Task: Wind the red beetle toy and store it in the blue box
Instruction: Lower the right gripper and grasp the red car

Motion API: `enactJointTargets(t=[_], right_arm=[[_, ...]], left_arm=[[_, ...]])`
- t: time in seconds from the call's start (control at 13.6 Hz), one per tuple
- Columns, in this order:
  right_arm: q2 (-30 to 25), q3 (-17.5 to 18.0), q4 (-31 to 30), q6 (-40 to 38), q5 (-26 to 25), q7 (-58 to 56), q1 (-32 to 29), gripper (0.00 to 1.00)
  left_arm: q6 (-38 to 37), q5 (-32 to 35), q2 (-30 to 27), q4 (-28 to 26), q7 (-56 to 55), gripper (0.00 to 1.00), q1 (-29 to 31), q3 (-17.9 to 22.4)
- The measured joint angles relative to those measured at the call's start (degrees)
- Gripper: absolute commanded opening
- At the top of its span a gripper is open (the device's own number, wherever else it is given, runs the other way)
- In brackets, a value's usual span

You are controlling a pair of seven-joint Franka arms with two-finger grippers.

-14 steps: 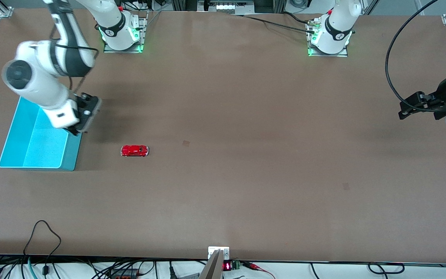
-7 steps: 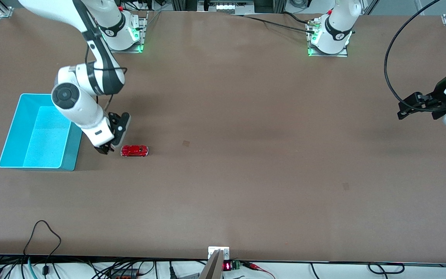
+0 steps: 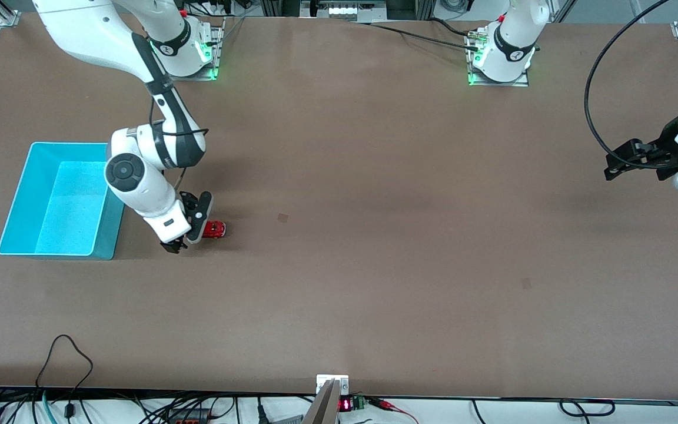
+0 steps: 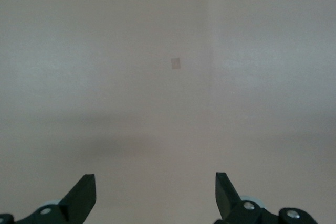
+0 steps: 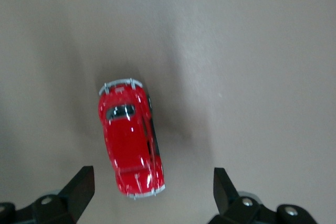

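1. Since one second ago, the right arm has swung away from the blue box (image 3: 56, 203) and has come down toward the desk (image 3: 374, 265); the right end effector (image 3: 189, 232) is now over the red beetle toy (image 3: 216, 229), where earlier it was at the rim of the box.
2. Half a second ago the same end effector was just beside the toy, and the whole toy was visible in the front view; now one end of it is covered by the end effector.
3. In the right wrist view the two fingers (image 5: 79, 187) are spread apart, and the red beetle toy (image 5: 130, 137) lies between them without touching either one.
4. The toy is a tiny glossy red car with a rounded body, a small silvery window on the roof part, and pale silvery bumpers at both ends. It stands on the desk on its wheels and casts a soft shadow at one side.
5. The toy is on the desk near the blue box, toward the right arm's end of the desk, and it is outside the box.
6. The blue box is a bright cyan bin with sloping walls and a lighter rim, much larger than the toy.
7. The left arm waits at its own end of the desk; the left end effector (image 3: 624, 162) is up over bare desk, and the left wrist view shows its fingers (image 4: 84, 195) spread wide with nothing between them.
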Motion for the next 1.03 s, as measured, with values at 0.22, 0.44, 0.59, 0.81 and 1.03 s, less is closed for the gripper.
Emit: enactJointTargets(t=[0.22, 0.44, 0.59, 0.81, 1.03], right_arm=[[1.5, 0.1, 0.0, 0.3, 0.0, 0.0, 1.0, 1.00], [3.0, 0.1, 0.0, 0.8, 0.0, 0.0, 1.0, 1.00], [3.7, 0.1, 0.0, 1.4, 0.0, 0.0, 1.1, 0.79], [4.4, 0.1, 0.0, 2.2, 0.0, 0.0, 1.1, 0.11], [4.2, 0.1, 0.1, 2.2, 0.0, -0.1, 1.1, 0.00]], left_arm=[[0.0, 0.0, 0.0, 0.0, 0.2, 1.00, 0.4, 0.1], [0.0, 0.0, 0.1, 0.0, 0.2, 1.00, 0.6, 0.1], [0.0, 0.0, 0.1, 0.0, 0.3, 1.00, 0.7, 0.1], [0.0, 0.0, 0.1, 0.0, 0.3, 1.00, 0.7, 0.1], [0.0, 0.0, 0.1, 0.0, 0.3, 1.00, 0.7, 0.1]])
